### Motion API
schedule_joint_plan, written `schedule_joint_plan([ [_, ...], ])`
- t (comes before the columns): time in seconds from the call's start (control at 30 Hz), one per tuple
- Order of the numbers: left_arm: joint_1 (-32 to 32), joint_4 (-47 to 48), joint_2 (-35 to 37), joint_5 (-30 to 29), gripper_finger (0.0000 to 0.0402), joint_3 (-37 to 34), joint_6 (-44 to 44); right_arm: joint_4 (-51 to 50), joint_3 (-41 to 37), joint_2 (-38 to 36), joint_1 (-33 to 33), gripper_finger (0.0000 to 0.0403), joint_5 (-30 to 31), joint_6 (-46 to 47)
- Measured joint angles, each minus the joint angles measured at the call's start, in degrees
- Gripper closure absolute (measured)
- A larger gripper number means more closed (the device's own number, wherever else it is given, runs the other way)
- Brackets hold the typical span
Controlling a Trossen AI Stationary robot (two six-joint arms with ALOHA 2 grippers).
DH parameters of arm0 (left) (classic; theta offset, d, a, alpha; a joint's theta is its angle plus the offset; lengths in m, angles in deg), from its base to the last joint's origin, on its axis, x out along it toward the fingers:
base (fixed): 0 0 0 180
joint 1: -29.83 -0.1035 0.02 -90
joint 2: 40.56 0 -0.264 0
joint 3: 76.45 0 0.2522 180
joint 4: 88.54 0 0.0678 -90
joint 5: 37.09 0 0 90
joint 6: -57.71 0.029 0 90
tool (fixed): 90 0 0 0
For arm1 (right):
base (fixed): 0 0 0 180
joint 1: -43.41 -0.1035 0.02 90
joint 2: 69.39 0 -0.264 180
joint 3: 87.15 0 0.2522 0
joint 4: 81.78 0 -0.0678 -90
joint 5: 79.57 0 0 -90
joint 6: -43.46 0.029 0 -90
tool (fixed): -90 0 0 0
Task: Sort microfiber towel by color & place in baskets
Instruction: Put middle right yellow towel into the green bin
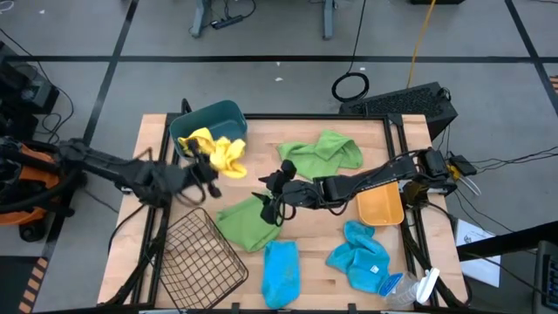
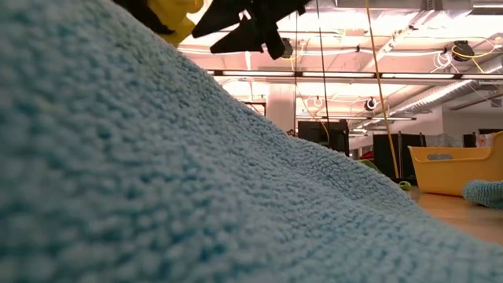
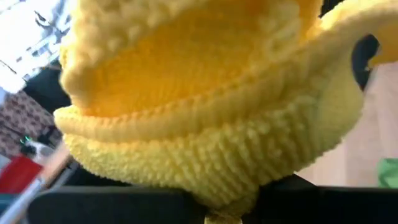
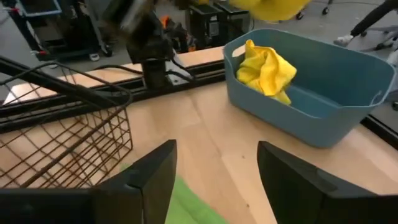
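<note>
Left tool (image 1: 207, 167) is clamped on a yellow towel (image 1: 230, 155) hanging just beside the teal bin (image 1: 228, 116), which already has another yellow one (image 4: 266, 70) draped in it. Right tool (image 1: 268, 194) sits with its fingers apart over a green towel (image 1: 247, 222), the wire basket (image 1: 199, 257) close by. Second green towel (image 1: 324, 151), two blue ones (image 1: 281, 272) and the orange tub (image 1: 380, 208) lie around the worktop (image 1: 323, 249), and a blue towel blocks most of the low view.

low view: blue towel (image 2: 157, 181) blocks the table | left wrist: yellow towel (image 3: 205, 106) hides the fingers
</note>
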Motion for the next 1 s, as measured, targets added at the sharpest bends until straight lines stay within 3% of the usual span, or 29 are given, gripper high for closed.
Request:
schedule_joint_plan([
  [0.3, -29.3, 6.7, 1.3, 21.2, 0.0348, 0.0, -0.9, 0.2, 0.0, 0.0, -1.7, 0.019, -0.2, -2.5],
  [0.47, -44.0, 7.9, -3.4, 35.3, 0.0348, 0.0, -1.9, 0.3, 0.0, 0.0, -1.9, 0.019, -0.1, -3.6],
  [0.63, -53.4, 8.3, -11.1, 44.1, 0.0348, 0.0, -2.2, -0.2, 0.0, 0.0, -1.9, 0.019, -0.2, -3.7],
  [0.7, -55.4, 8.9, -14.1, 45.0, 0.0348, 0.0, -2.2, -0.6, 0.0, 0.0, -1.9, 0.019, -0.2, -3.7],
  [0.8, -57.3, 8.9, -17.6, 41.9, 0.0345, 0.0, -5.0, -1.7, 0.0, 0.0, -1.9, 0.019, -0.2, -3.7],
  [1.0, -58.9, 8.4, -19.5, 39.4, 0.0234, 0.0, -10.2, -1.9, 0.0, 0.0, -1.9, 0.019, -0.2, -3.7],
])
